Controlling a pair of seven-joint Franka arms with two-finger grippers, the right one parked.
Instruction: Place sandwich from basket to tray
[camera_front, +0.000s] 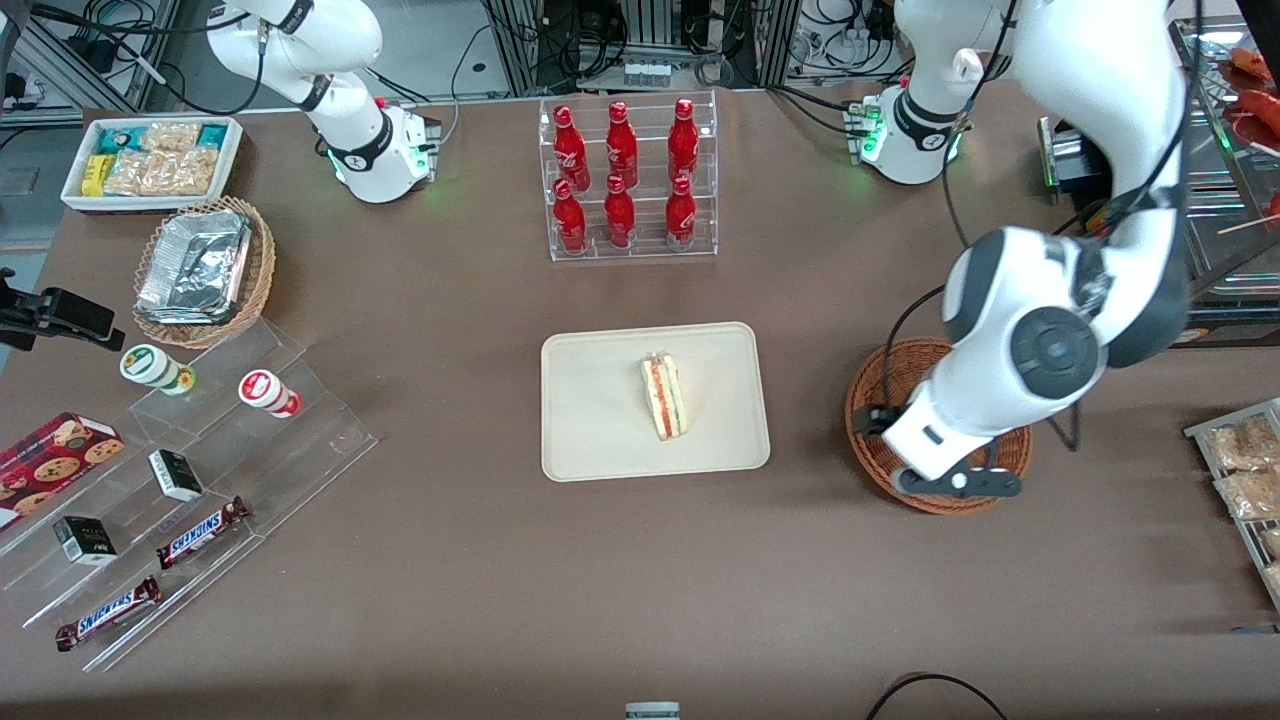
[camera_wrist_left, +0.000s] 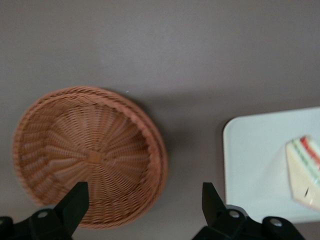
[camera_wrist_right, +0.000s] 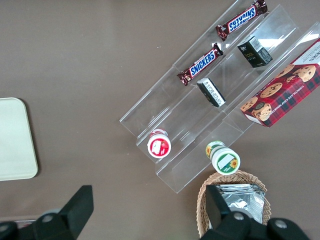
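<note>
The sandwich (camera_front: 664, 397) lies on the cream tray (camera_front: 600, 430) at mid-table, its red and green cut side showing. The reddish-brown wicker basket (camera_front: 872, 395) stands beside the tray toward the working arm's end. It is empty in the left wrist view (camera_wrist_left: 90, 155). My left gripper (camera_front: 955, 482) hangs above the basket's edge that is nearer the tray. In the left wrist view the gripper (camera_wrist_left: 145, 200) is open and holds nothing, with its black fingertips (camera_wrist_left: 75, 200) wide apart. That view also shows the tray (camera_wrist_left: 250, 165) and the sandwich (camera_wrist_left: 305, 170).
A clear rack of red bottles (camera_front: 630, 180) stands farther from the camera than the tray. Toward the parked arm's end are a clear stepped shelf (camera_front: 200, 480) with snacks, a light wicker basket of foil trays (camera_front: 200, 270) and a white bin (camera_front: 150, 160). Snack packets (camera_front: 1240, 470) lie at the working arm's end.
</note>
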